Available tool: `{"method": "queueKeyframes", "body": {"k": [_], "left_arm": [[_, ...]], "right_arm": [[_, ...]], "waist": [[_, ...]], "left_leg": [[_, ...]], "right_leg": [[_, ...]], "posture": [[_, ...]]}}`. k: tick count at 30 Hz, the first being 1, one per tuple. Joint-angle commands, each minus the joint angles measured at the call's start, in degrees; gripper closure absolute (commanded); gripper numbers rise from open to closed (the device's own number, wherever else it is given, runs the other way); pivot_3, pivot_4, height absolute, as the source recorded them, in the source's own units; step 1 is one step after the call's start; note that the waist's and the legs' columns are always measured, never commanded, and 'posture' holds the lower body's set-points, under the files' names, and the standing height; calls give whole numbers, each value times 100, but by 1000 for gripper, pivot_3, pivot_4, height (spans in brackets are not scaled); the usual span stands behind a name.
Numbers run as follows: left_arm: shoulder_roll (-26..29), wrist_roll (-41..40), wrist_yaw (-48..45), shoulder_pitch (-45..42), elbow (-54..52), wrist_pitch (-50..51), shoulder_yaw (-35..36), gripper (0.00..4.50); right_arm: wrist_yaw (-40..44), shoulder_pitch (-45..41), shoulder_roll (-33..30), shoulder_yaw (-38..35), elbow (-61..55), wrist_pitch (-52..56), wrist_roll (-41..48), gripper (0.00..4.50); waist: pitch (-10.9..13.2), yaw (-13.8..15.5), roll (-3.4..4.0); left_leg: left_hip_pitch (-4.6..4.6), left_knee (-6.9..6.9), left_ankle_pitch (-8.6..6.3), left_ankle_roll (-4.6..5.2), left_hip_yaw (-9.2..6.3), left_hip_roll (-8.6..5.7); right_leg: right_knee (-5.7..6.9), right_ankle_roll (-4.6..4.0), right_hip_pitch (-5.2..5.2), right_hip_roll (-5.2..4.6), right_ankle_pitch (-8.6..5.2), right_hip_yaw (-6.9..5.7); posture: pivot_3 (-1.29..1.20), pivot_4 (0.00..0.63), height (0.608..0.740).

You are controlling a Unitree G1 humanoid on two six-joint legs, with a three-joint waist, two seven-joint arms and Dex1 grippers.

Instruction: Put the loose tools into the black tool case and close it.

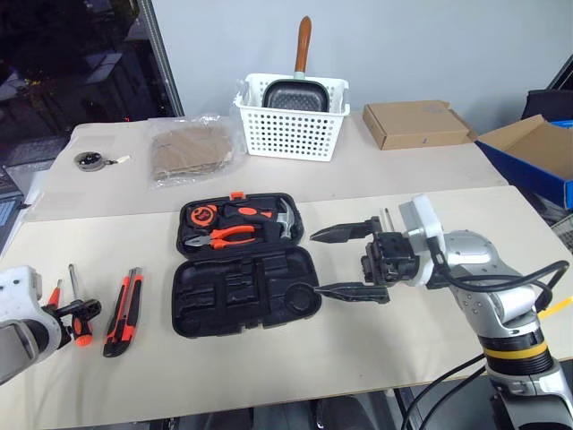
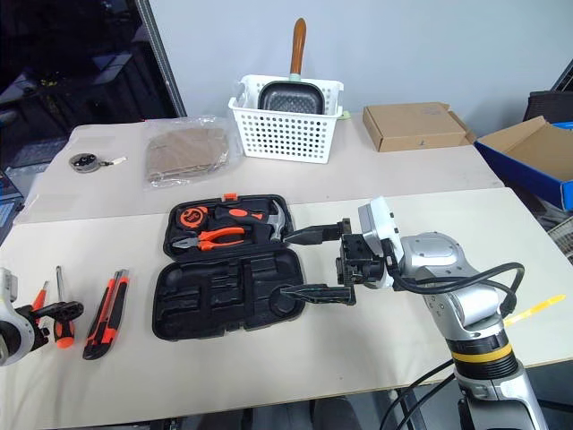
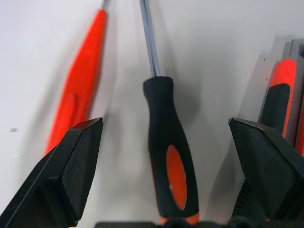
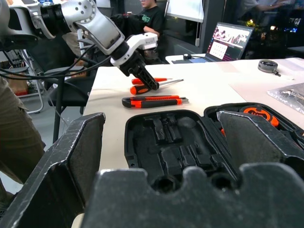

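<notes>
1. Screwdriver (image 3: 168, 156), black-and-orange, lies on the bench (image 1: 376, 349) between the spread left pincer (image 3: 166, 142) fingers.
2. Risk: closing off-centre could roll it aside.
3. Right pincer (image 1: 345, 262) hangs spread beside the open case (image 1: 243, 288).

A white perforated basket (image 1: 291, 125) stood at the far middle of the table (image 1: 430, 170), holding a dark square pan (image 1: 294, 95) whose brown handle (image 1: 303, 45) rose above the rim. To its left lay a clear plastic bag of tan material (image 1: 190, 150), and farther left a small round tape measure (image 1: 89, 159). Right of the basket rested a flat cardboard box (image 1: 415, 124). A blue-sided open carton (image 1: 537, 152) sat at the far right. From the right wrist view, an open laptop (image 4: 230, 40) stood on another table, with a seated person (image 4: 148, 19) behind.
</notes>
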Motion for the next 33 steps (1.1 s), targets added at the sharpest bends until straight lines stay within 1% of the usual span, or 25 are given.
{"method": "queueKeyframes", "body": {"k": [1,4,6,7,8,9,10,12,13,14,15,17,18,20,21,22,23,24,26,27,30,31,33], "left_arm": [[-114,345,-192,-48,81,86,12,1139],[-271,530,-324,-95,54,115,33,2308],[-350,599,-397,-102,-14,88,120,2981],[-410,593,-492,-110,-96,15,244,3117],[-473,560,-625,-129,-198,-39,378,3481],[-502,573,-835,-113,-375,-103,551,3648],[-526,577,-1034,-97,-558,-162,752,3649],[-526,275,-1486,-78,-964,-208,1259,3649],[-388,225,-1952,-59,-1253,-177,1489,3649],[-204,276,-2771,-114,-1638,-230,1590,3649],[-69,362,-3371,-150,-1876,-273,1638,3649],[369,1042,-4673,-101,-2209,-509,1377,3649],[650,1222,-5283,-122,-2205,-509,1127,3649],[1393,2109,-6555,-354,-2085,-1047,203,3649],[1792,2957,-7169,-790,-1799,-1685,-765,3649],[2023,3611,-7615,-1142,-1548,-2172,-1465,3649],[2093,4164,-7972,-1593,-1266,-2552,-2112,3649],[1954,4801,-8388,-2335,-832,-2823,-2931,3649],[1415,6149,-9096,-3824,213,-3370,-4332,3649],[1196,6587,-9323,-4311,623,-3551,-4737,3649],[683,7296,-9943,-5269,1554,-3873,-5372,3649],[510,7466,-10133,-5509,1833,-3949,-5528,3649],[287,7675,-10384,-5753,2182,-4087,-5674,3649]], "right_arm": [[-86,16,-45,-176,-245,-62,35,0],[-117,38,-41,-181,-250,-74,14,0],[-147,58,-27,-174,-240,-96,-7,0],[-172,73,-17,-171,-239,-108,-21,0],[-206,91,-3,-178,-235,-126,-42,0],[-260,117,21,-198,-218,-159,-74,0],[-314,145,37,-210,-217,-190,-109,0],[-443,212,56,-247,-229,-283,-219,0],[-523,263,55,-289,-249,-299,-249,0],[-640,349,24,-352,-285,-297,-297,0],[-727,397,5,-387,-312,-282,-329,0],[-828,518,-55,-432,-372,-278,-413,0],[-888,600,-112,-455,-411,-281,-505,0],[-987,797,-222,-592,-517,-209,-513,0],[-1024,967,-313,-747,-626,-141,-435,0],[-1058,1077,-375,-845,-713,-90,-366,0],[-1073,1183,-444,-930,-793,-53,-307,0],[-1060,1345,-545,-1059,-884,-22,-251,0],[-1076,1646,-725,-1318,-1027,26,-171,0],[-1101,1734,-775,-1392,-1071,43,-144,0],[-1153,1986,-874,-1619,-1144,53,-113,0],[-1166,2091,-901,-1704,-1154,20,-141,0],[-1165,2222,-936,-1795,-1158,-43,-186,0]], "waist": [[0,-5,0],[0,7,0],[0,11,0],[0,15,1],[0,18,1],[0,19,0],[0,22,-6],[-1,23,-19],[-1,24,-23],[-1,27,-25],[0,44,-25],[-2,52,-14],[-3,39,-4],[-2,34,8],[2,56,14],[6,64,24],[10,51,31],[11,44,42],[18,39,47],[18,42,47],[24,-31,34],[25,-45,32],[27,-57,30]], "left_leg": [[0,0,0,0,0,2],[1,0,0,0,0,1],[2,1,0,0,0,1],[3,1,0,0,0,0],[2,1,1,0,0,0],[2,1,1,-1,0,0],[1,1,1,-1,-1,0],[-3,1,1,-1,-2,1],[-4,1,1,-1,-3,1],[-5,1,0,-1,-3,1],[-8,1,0,-1,-3,0],[-10,1,2,-3,-3,-6],[-7,1,3,-5,-1,-14],[-2,0,3,-5,8,-19],[0,0,3,-5,7,-19],[-1,-1,3,-5,6,-21],[-1,-3,11,-20,3,-23],[-5,-4,14,-24,4,-22],[-5,-7,17,-28,4,-24],[-4,-6,17,-27,2,-23],[-38,12,13,-17,-3,-12],[-73,35,1,3,-7,-11],[-92,50,-14,31,-8,-5]], "right_leg": [[0,0,0,2,0,0],[1,0,1,0,0,0],[2,1,2,0,0,1],[2,1,3,0,0,1],[2,2,3,-1,0,1],[2,2,3,-1,0,0],[2,2,3,-1,0,0],[1,1,0,0,0,-1],[0,1,0,0,0,-2],[-2,1,0,0,0,-1],[-3,1,0,-1,-1,-2],[-6,5,0,-6,-3,-3],[-6,10,2,-14,-7,-1],[-4,21,3,-19,-13,6],[-1,27,2,-18,-19,6],[-2,49,1,-16,-34,5],[-3,38,-2,-16,-44,5],[-3,27,-2,-15,-50,7],[-4,48,10,-15,-39,10],[-3,57,9,-9,-33,10],[-15,65,7,16,-10,30],[-12,65,2,18,-10,29],[-20,62,-8,25,-7,29]], "posture": [[0,150,740],[0,150,740],[0,150,740],[0,150,740],[0,150,740],[0,150,740],[0,150,740],[0,150,740],[0,150,740],[0,150,740],[0,150,740],[0,150,740],[0,150,740],[0,150,740],[0,150,740],[0,150,740],[0,150,740],[0,150,740],[0,150,740],[0,150,740],[0,150,740],[0,150,740],[0,150,740]]}}
